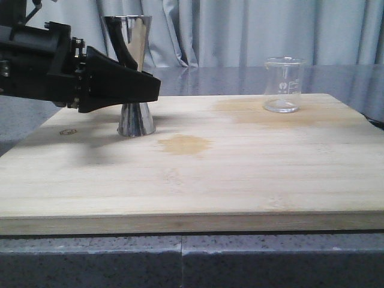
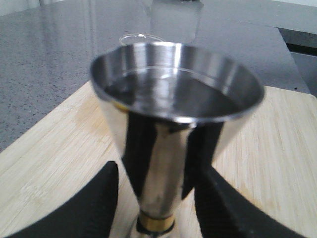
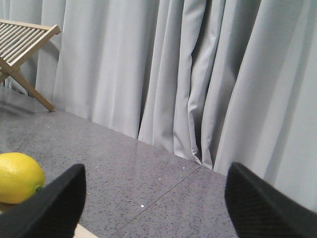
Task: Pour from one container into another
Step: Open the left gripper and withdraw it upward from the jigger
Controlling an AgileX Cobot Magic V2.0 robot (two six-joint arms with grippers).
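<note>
The steel hourglass jigger [image 1: 135,120] stands upright on the left part of the bamboo board [image 1: 198,180]. My left gripper [image 1: 153,87] is open, its black fingers [image 2: 99,198] on either side of the jigger [image 2: 173,99] near the gold waist band, with a gap on each side. The clear glass beaker [image 1: 283,85] stands upright at the board's far right and looks empty. My right gripper [image 3: 154,198] is open with nothing between its fingers; it does not show in the front view.
Damp-looking stains mark the board in the middle [image 1: 185,144] and in front of the beaker [image 1: 264,111]. A lemon [image 3: 19,176] and a slatted wooden rack [image 3: 25,44] sit on the grey counter [image 3: 148,183]. Grey curtains hang behind.
</note>
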